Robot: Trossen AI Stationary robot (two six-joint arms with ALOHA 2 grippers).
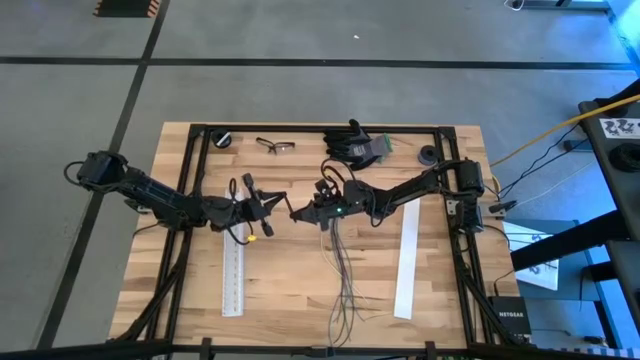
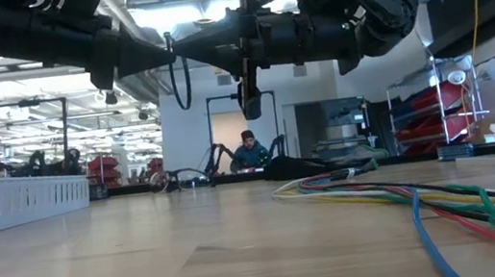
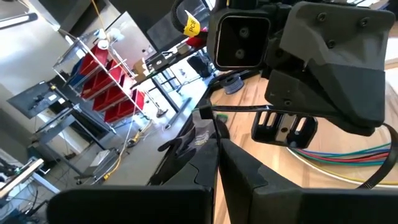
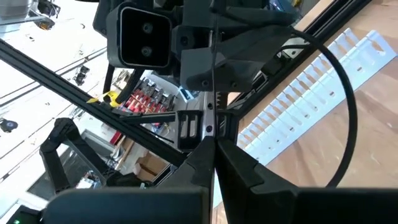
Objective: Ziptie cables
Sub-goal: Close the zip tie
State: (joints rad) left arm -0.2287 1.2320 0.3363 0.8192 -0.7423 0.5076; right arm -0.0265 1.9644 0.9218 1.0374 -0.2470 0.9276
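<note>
The thin, floppy, multicoloured cables (image 1: pixel 342 270) were left splayed on the wooden table (image 1: pixel 300 290). Above them, the closed left gripper (image 1: pixel 279 196) and closed right gripper (image 1: pixel 302 212) were brought tip to tip, apparently to pass a thin black strip (image 3: pixel 239 109), probably a ziptie.

Cables (image 1: pixel 342 270) on table (image 1: pixel 300 300) centre — strips either side, glasses (image 1: pixel 275 146) behind.

I note safety glasses (image 1: pixel 275 146) and black gloves (image 1: pixel 352 140) near the table's far edge; two white strips (image 1: pixel 233 270) lie toward the near edge.
</note>
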